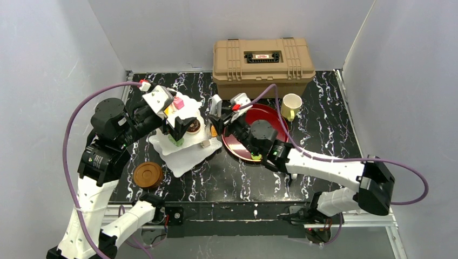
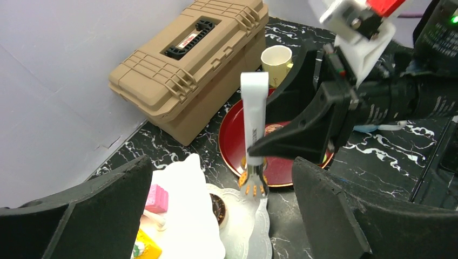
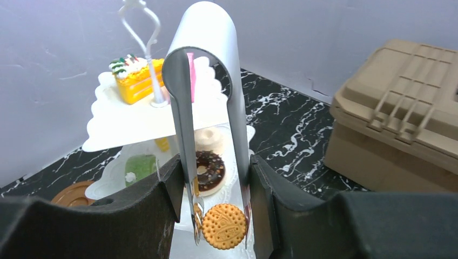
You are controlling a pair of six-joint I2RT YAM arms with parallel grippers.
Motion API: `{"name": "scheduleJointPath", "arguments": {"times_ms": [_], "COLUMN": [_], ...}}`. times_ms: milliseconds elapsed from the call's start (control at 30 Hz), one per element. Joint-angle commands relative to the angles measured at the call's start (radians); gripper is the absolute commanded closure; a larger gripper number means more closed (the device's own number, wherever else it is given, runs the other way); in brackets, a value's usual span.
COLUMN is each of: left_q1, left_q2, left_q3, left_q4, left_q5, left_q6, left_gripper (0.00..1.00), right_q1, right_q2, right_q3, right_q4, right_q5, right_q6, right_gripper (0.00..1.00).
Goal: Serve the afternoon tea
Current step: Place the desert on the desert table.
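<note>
One brown round coaster [image 1: 148, 174] lies at the far left of the black marbled table [image 1: 324, 124], just off the front corner of the white wavy-edged stand [image 1: 186, 156]. The stand rises in stacked scalloped tiers around a thin looped wire handle. Its top tier carries an orange-yellow cake [image 3: 132, 80] topped with white and green cream, and a pink cake [image 2: 156, 198] beside it. On a lower tier sit a green roll [image 3: 140, 166], a pale cream donut [image 3: 208, 140] and a chocolate donut [image 3: 209, 170] with sprinkles.

Above the stand hangs the left gripper [image 1: 181, 128], its jaws spread wide with nothing between them.

Just to the right, the right gripper [image 1: 222, 121] is clamped on a pair of white tongs [image 2: 254, 118], squeezing the arms partway together. The tong tips pinch a round golden biscuit [image 3: 224, 225] with a dotted, embossed face, held upright at the stand's right-hand edge, over the lower tier.

Further right lies the dark red round tray [image 1: 267, 116], partly under the right arm. A cream-yellow mug [image 1: 291, 105] stands upright at the tray's far right rim. Behind them, against the back wall, is the closed tan plastic case [image 1: 263, 59].
</note>
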Motion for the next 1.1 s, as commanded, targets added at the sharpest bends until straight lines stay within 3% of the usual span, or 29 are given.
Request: {"name": "scheduleJointPath", "arguments": {"times_ms": [0, 433, 700, 1067], "left_q1": [0.002, 0.002, 0.002, 0.002], "left_q2": [-0.012, -0.019, -0.019, -0.018], "left_q3": [0.013, 0.005, 0.005, 0.006], "left_q4": [0.010, 0.009, 0.010, 0.010], "left_q5": [-0.005, -0.012, -0.010, -0.009], "left_q6": [0.000, 0.006, 0.003, 0.004], "left_gripper": [0.01, 0.01, 0.01, 0.01], "right_q1": [0.024, 0.045, 0.053, 0.053], "right_q2": [0.060, 0.154, 0.156, 0.128], "right_q3": [0.084, 0.150, 0.149, 0.116], "right_q4": [0.124, 0.181, 0.185, 0.186], "right_q5": [-0.011, -0.039, -0.033, -0.013], "right_q6": [-0.008, 0.001, 0.003, -0.004], "right_gripper": [0.72, 0.69, 0.53, 0.43]}}
